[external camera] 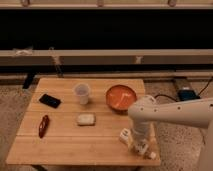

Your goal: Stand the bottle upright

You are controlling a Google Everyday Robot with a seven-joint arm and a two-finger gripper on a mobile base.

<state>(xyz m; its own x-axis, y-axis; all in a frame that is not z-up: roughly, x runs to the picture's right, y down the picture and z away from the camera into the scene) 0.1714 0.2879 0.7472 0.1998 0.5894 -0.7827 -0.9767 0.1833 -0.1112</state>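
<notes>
Your gripper (pixel 142 146) sits low over the small white plastic bottle (pixel 125 135), which lies at the front-right corner of the wooden table (pixel 75 145). Jaws spread wide; contact unclear.

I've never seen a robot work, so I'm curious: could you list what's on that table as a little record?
Table: light wooden table
Bottle: small white plastic bottle, lying on its side near the front right corner
Pincer: the arm's pincer, down over the bottle
Cup: translucent plastic cup, upright, mid-table
Bowl: round orange bowl, right of the cup
Block: flat whitish rounded block, in front of the cup
Left side: flat black rectangular object; slim red object nearer the front
</notes>
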